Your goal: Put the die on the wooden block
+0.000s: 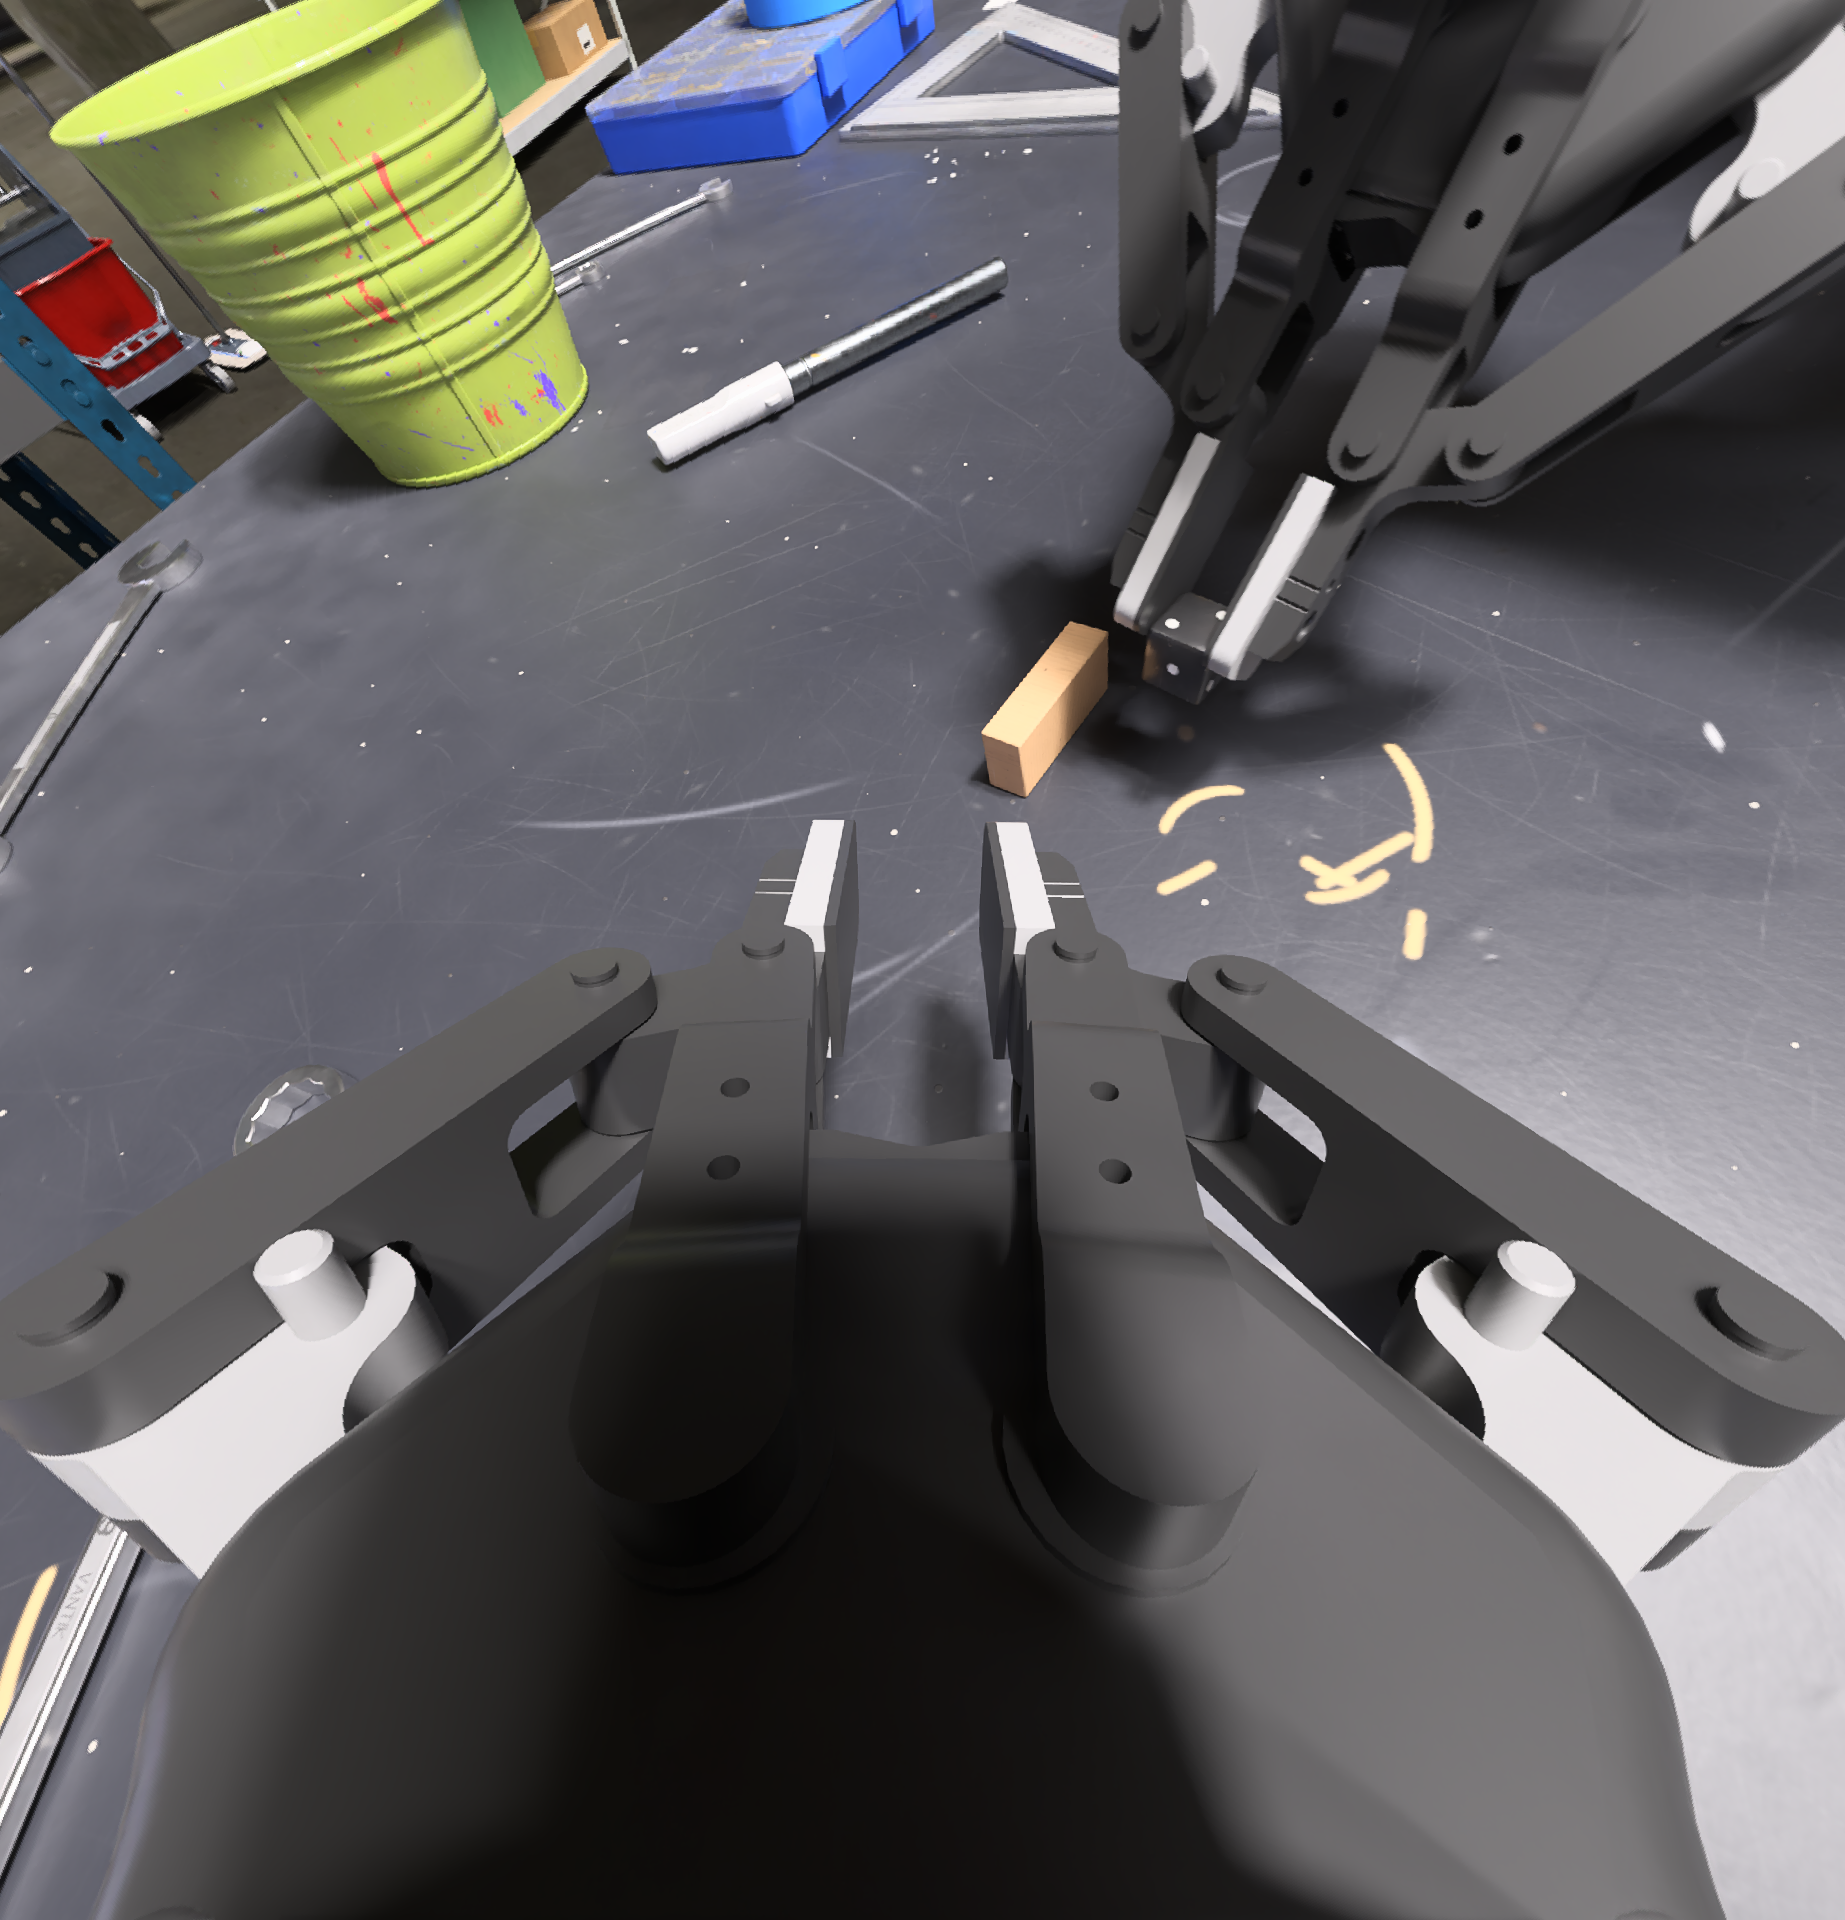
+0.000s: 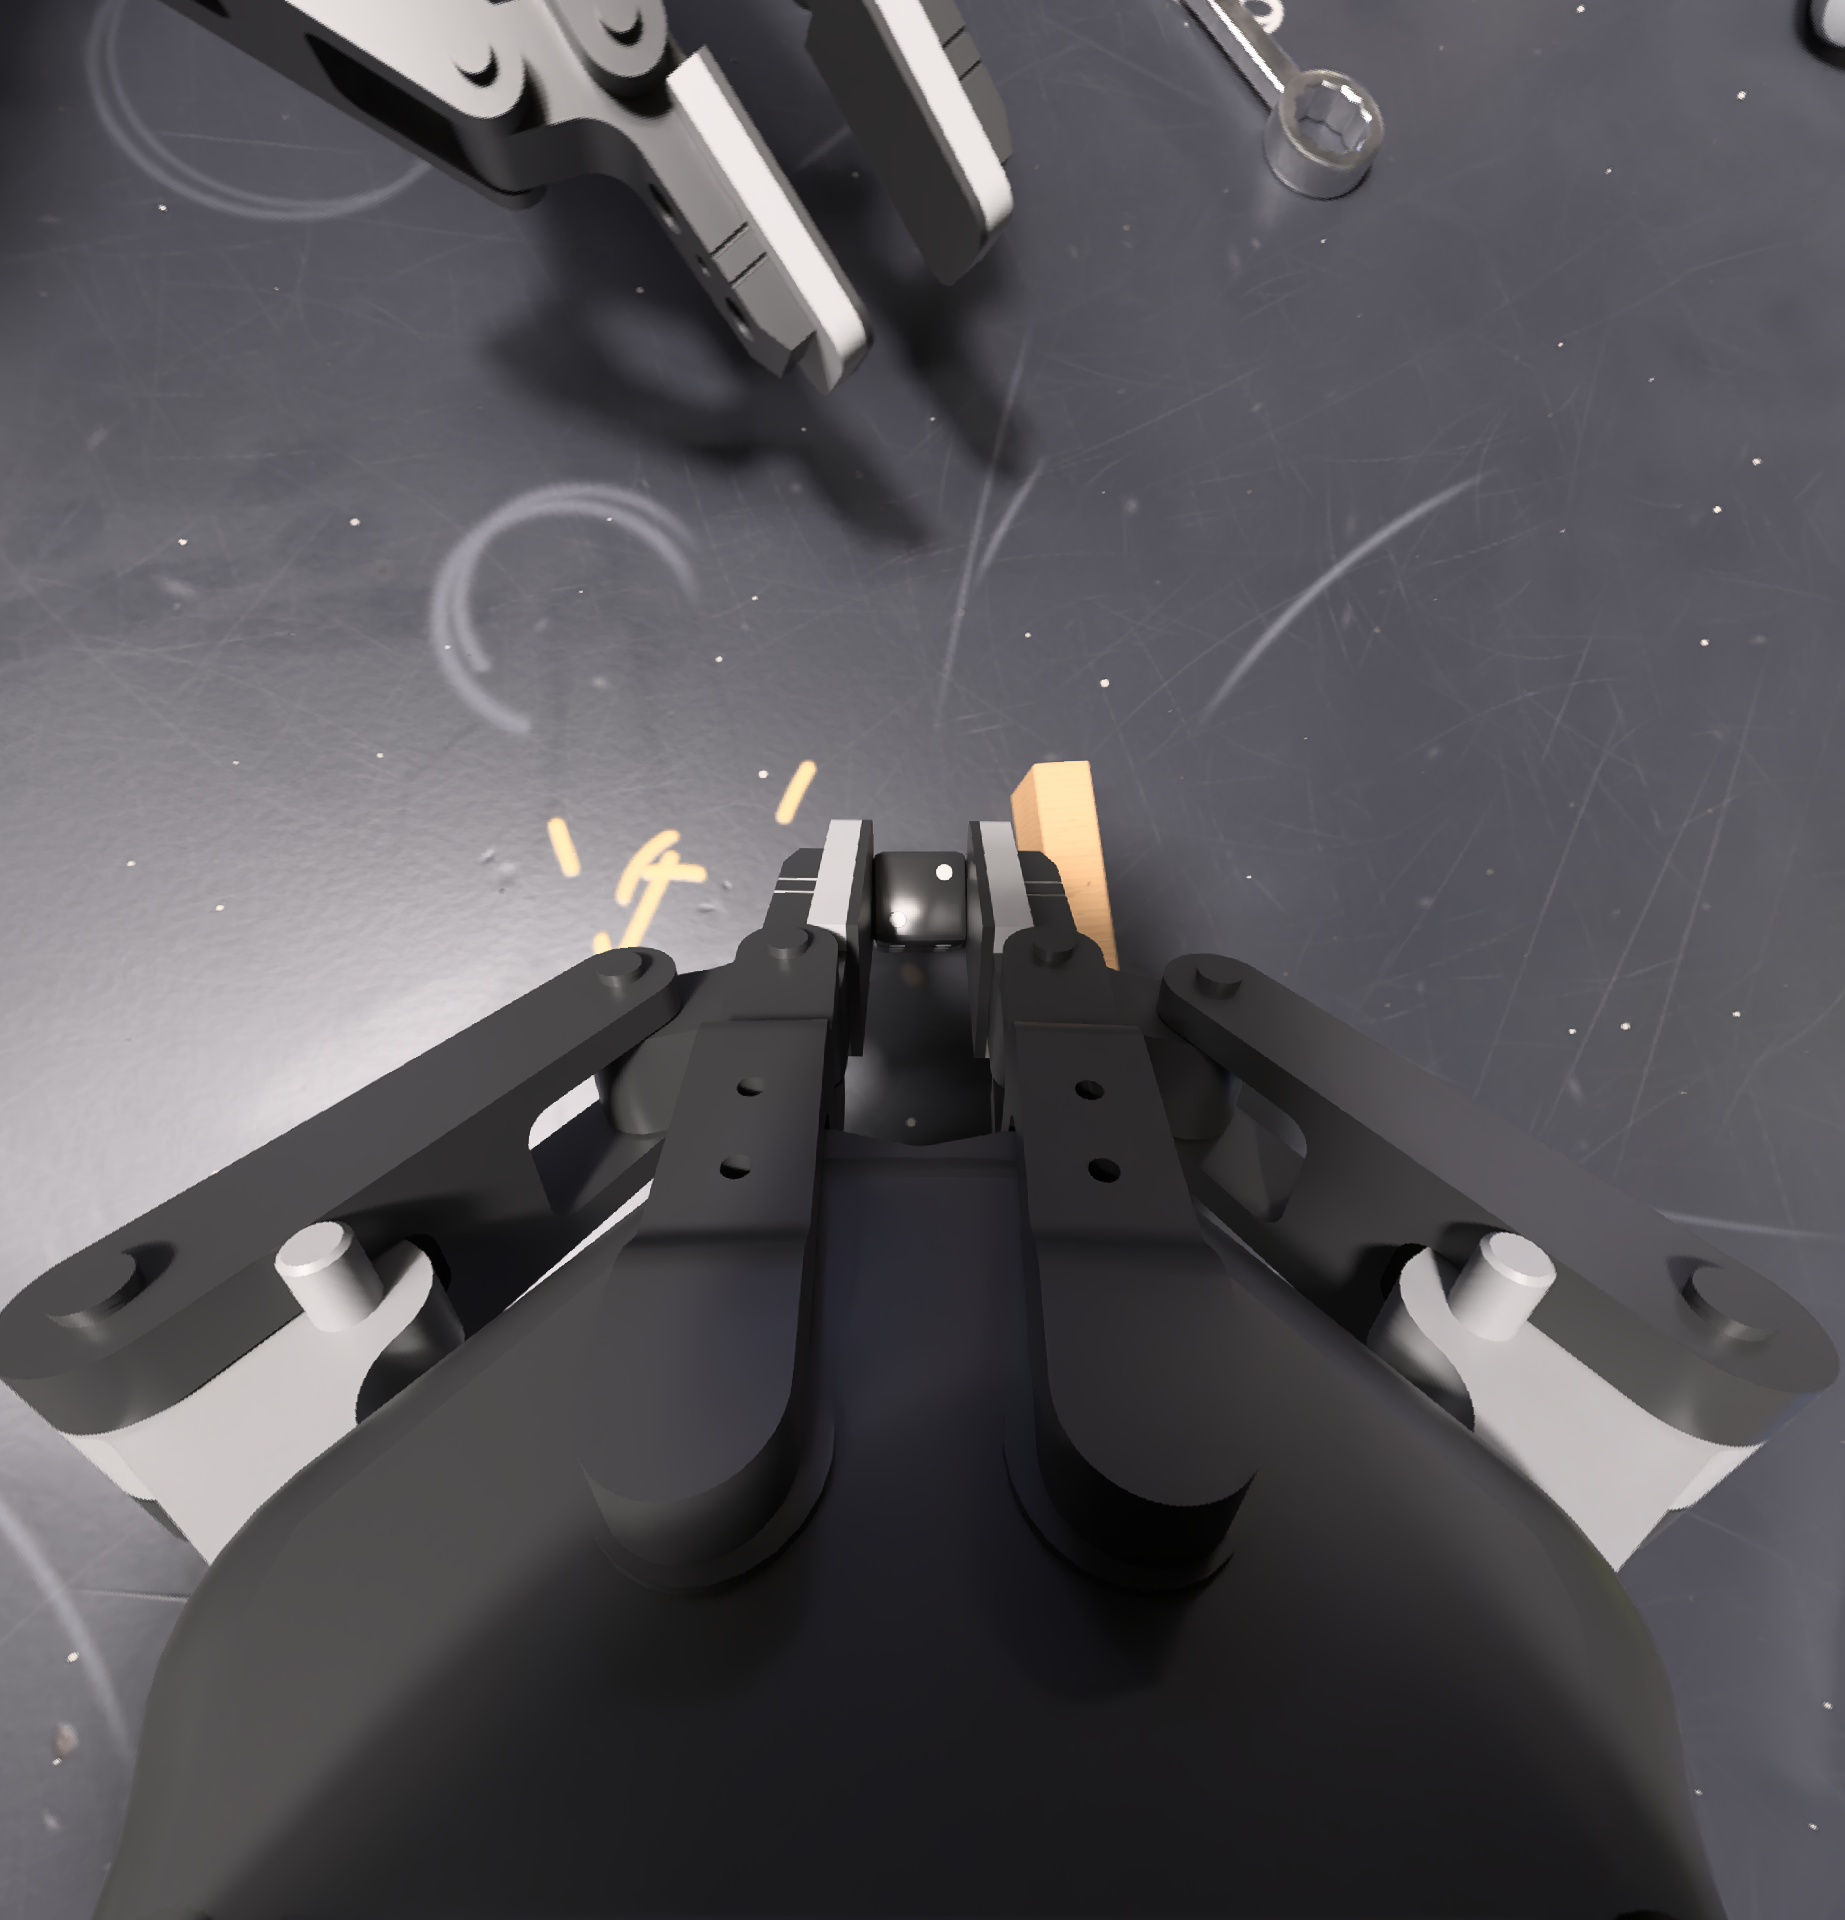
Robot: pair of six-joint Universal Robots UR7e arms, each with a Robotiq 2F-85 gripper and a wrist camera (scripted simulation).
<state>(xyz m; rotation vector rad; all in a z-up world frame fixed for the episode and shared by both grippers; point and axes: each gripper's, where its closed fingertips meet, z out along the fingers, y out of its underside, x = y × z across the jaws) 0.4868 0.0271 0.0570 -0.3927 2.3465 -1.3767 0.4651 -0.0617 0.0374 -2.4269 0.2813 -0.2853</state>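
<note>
A black die [image 2: 918, 899] with white pips is clamped between the pads of my right gripper [image 2: 920, 868]. In the left wrist view the right gripper [image 1: 1183, 649] holds the die [image 1: 1186, 649] just above the table, right beside the far end of the wooden block [image 1: 1048, 707]. The block is a light tan bar lying flat on the dark table; in the right wrist view the block [image 2: 1065, 842] sits just right of my right finger. My left gripper [image 1: 918, 862] is open and empty, a short way in front of the block.
A lime green bucket [image 1: 346, 229], a white and grey marker [image 1: 824, 364], a blue case [image 1: 752, 94], a metal square [image 1: 1001, 88] and wrenches [image 1: 56, 707] lie on the table. Yellow chalk marks [image 1: 1313, 842] are right of the block. A ring wrench [image 2: 1313, 125] shows in the right wrist view.
</note>
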